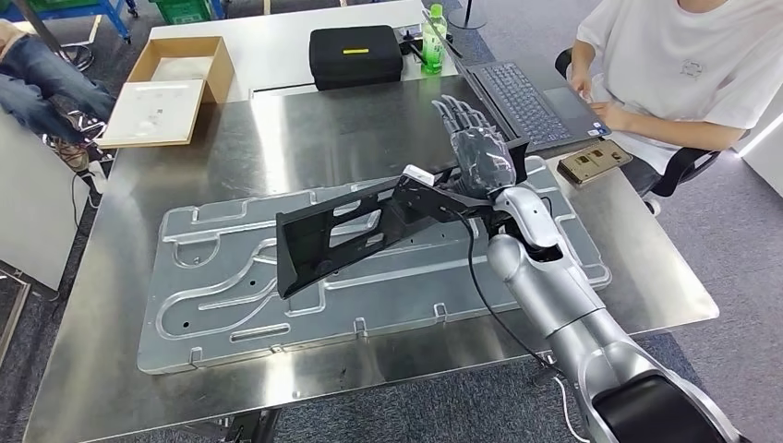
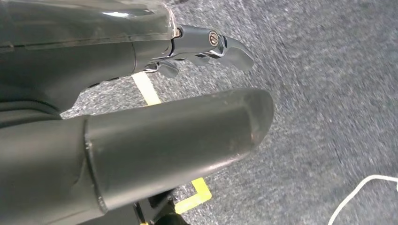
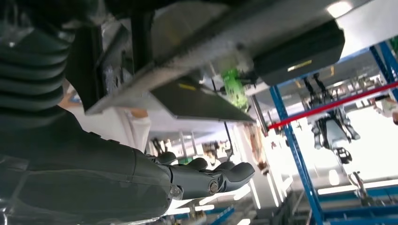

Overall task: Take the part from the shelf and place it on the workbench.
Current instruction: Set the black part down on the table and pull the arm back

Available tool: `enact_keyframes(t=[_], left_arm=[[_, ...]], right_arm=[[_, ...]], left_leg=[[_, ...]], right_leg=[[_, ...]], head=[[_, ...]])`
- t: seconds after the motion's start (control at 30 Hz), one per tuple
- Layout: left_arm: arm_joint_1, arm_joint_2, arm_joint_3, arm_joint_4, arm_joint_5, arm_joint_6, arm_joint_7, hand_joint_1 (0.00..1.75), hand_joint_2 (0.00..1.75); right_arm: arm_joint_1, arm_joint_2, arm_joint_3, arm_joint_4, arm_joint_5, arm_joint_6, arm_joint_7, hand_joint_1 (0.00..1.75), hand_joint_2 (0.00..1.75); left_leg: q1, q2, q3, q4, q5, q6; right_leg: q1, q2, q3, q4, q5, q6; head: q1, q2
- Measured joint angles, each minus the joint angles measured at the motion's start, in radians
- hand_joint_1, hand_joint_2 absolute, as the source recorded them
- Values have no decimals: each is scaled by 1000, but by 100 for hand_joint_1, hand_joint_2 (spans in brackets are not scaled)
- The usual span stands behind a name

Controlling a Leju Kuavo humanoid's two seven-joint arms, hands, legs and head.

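Observation:
A long black part (image 1: 351, 231) is tipped up slantwise above the grey metal plate (image 1: 231, 318) on the steel workbench (image 1: 305, 120). My right hand (image 1: 475, 148) is near the part's right end, fingers stretched out straight and apart; whether the hand and the part touch I cannot tell. The right wrist view shows the same hand (image 3: 187, 180) with its fingers extended. My left hand (image 2: 155, 136) hangs over grey carpet, thumb and fingers (image 2: 220, 47) apart, holding nothing.
A person in a white shirt (image 1: 683, 65) sits at the far right by an open laptop (image 1: 531, 97). A gold-coloured device (image 1: 594, 161) lies near it. A black case (image 1: 355, 55), a green bottle (image 1: 434, 41) and a cardboard box (image 1: 175, 83) stand at the back.

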Motion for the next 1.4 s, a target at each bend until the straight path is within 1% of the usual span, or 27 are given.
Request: enact_keyframes(t=[0.03, 0.07, 0.13, 0.2, 0.27, 0.33, 0.37, 0.4, 0.43, 0.47, 0.5, 0.57, 0.63, 0.7, 0.77, 0.8, 0.87, 0.9, 0.93, 0.97, 1.03, 1.1, 1.2, 1.27, 1.3, 1.37, 1.4], left_arm=[[-2, 0, -1, 0, 0, -1, -1, 0, 0], [-4, 0, -3, 0, -1, -1, -1, 0, 0], [-6, 0, -4, 0, -2, -2, -2, 0, 0], [-6, -1, -5, 0, -3, -3, -3, 0, 0], [-8, -1, -5, 0, -3, -3, -3, 0, 0], [-10, -1, -6, 0, -3, -3, -3, 0, 0], [-11, -1, -6, 0, -3, -4, -3, 0, 0], [-11, -1, -6, 0, -3, -4, -3, 0, 0], [-11, -1, -6, 0, -3, -5, -3, 0, 0], [-11, -1, -6, 0, -4, -5, -3, 0, 0], [-11, -1, -7, 0, -4, -6, -3, 0, 0], [-11, -1, -8, 0, -5, -6, -3, 0, 0], [-11, -1, -8, 0, -6, -6, -2, 0, 0], [-8, 0, -8, 0, -6, -6, 1, 0, 0], [-3, 2, -8, 0, -6, -6, 6, 0, 0], [-1, 4, -8, 0, -6, -6, 8, 0, 0], [1, 6, -8, 0, -7, -6, 9, 0, 0], [2, 7, -8, 0, -8, -6, 9, 0, 0], [2, 7, -8, 0, -8, -7, 8, 0, 0], [2, 7, -9, 0, -9, -8, 6, 0, 0], [1, 7, -10, 0, -9, -10, 3, 0, 0], [-4, 7, -11, 0, -9, -12, 0, 0, 0], [-7, 6, -12, 0, -9, -14, -1, 0, 0], [-9, 6, -13, 0, -9, -15, -2, 0, 0], [-10, 6, -13, 0, -9, -16, -2, 0, 0], [-12, 6, -14, 0, -9, -16, -3, 0, 0], [-12, 6, -14, 0, -9, -16, -2, 0, 0]], right_arm=[[-3, 0, 0, 4, -10, 9, -1, 0, 0], [-6, 0, 0, 8, -17, 16, -1, 0, 0], [-10, 0, 0, 15, -23, 22, -1, 0, 0], [-11, 0, 1, 22, -24, 29, -1, 0, 87], [-17, 0, 1, 29, -31, 49, 3, 0, 175], [-25, 0, 2, 44, -42, 89, 14, 0, 175], [-29, 0, 4, 56, -48, 114, 20, 0, 175], [-32, 0, 6, 70, -55, 138, 25, 0, 175], [-34, 0, 9, 84, -63, 157, 28, 0, 175], [-38, 0, 12, 98, -71, 170, 30, 0, 175], [-45, 0, 14, 109, -79, 178, 31, 0, 175], [-62, 1, 18, 127, -90, 186, 32, 0, 87], [-74, 1, 20, 141, -96, 191, 31, 0, 0], [-79, 0, 20, 151, -100, 199, 32, 0, 0], [-84, 1, 21, 160, -110, 214, 33, 0, 0], [-88, 2, 21, 166, -118, 225, 32, 0, 0], [-94, 3, 21, 179, -134, 250, 31, 0, 0], [-95, 3, 22, 187, -141, 262, 30, 0, 0], [-95, 3, 22, 194, -147, 274, 29, 0, 0], [-97, 3, 23, 200, -153, 284, 28, 0, 0], [-105, 3, 25, 211, -161, 299, 26, 0, 0], [-119, 3, 28, 223, -165, 311, 26, 0, 0], [-134, 3, 37, 243, -175, 341, 27, 0, 0], [-140, 2, 43, 256, -191, 363, 23, 0, 0], [-144, 1, 45, 262, -207, 375, 18, 0, 0], [-150, 0, 46, 276, -246, 396, 3, 0, 0], [-151, -1, 46, 283, -266, 402, -2, 0, 0]], left_leg=[[-1, -1, 27, -58, 21, 1], [-1, -2, 45, -96, 30, 5], [-5, -4, 57, -120, 26, 15], [-4, -5, 58, -125, 29, 28], [-1, -4, 61, -132, 33, 40], [-2, -3, 61, -133, 34, 46], [-2, -3, 61, -133, 34, 47], [-3, -3, 61, -133, 35, 48], [-3, -3, 61, -132, 35, 48], [-4, -4, 61, -132, 35, 48], [-5, -6, 62, -132, 35, 48], [-8, -6, 60, -132, 36, 44], [-10, -6, 59, -133, 38, 35], [-8, -5, 59, -137, 38, 24], [-7, -3, 46, -108, 14, 14], [-6, -2, 27, -64, -14, 10], [-4, -2, -34, 74, -78, 3], [-4, -2, -59, 129, -94, 0], [-4, -1, -68, 148, -90, -2], [-3, -1, -57, 124, -67, -4], [0, -1, 9, -9, 1, -6], [-1, -2, 56, -108, 29, 1], [-4, -3, 63, -127, 28, 21], [-2, -2, 66, -135, 33, 36], [0, -2, 68, -139, 36, 41], [0, 0, 68, -140, 36, 46], [0, 0, 68, -140, 36, 46]], right_leg=[[1, 1, -1, 6, -4, 4], [2, 2, -4, 10, -6, 9], [6, 3, -8, 12, -6, 18], [4, 2, -8, 15, -10, 27], [2, 1, -27, 63, -43, 36], [0, 0, -80, 177, -100, 42], [-1, 0, -107, 233, -121, 44], [-1, 0, -123, 266, -127, 44], [-1, 0, -121, 262, -114, 42], [-1, 0, -101, 221, -86, 39], [0, 0, -67, 156, -51, 32], [6, -1, -11, 40, -12, 21], [13, -2, 3, 6, -10, 17], [12, -2, 6, -3, -4, 10], [6, -2, 10, -16, 5, -1], [4, -2, 12, -20, 8, -6], [5, -3, 11, -19, 8, -10], [6, -3, 11, -17, 6, -10], [6, -4, 11, -15, 5, -10], [5, -4, 12, -13, 3, -9], [3, -3, 13, -4, -5, -2], [5, -1, 9, 7, -12, 8], [6, -1, 5, 8, -13, 20], [4, -2, -6, 35, -34, 30], [3, -2, -26, 78, -59, 35], [1, -2, -86, 204, -118, 42], [-1, -2, -114, 260, -136, 45]], head=[[0, 0], [0, 0], [0, 0], [0, 0], [0, 0], [0, 0], [0, 0], [0, 0], [0, 0], [0, 0], [1, 0], [0, 0], [0, 0], [0, 0], [0, 0], [-1, 0], [-1, 0], [-1, 0], [-1, 0], [-1, 0], [-1, 0], [-1, 0], [-1, 0], [-1, 0], [-1, 0], [-1, 0], [-1, 0]])
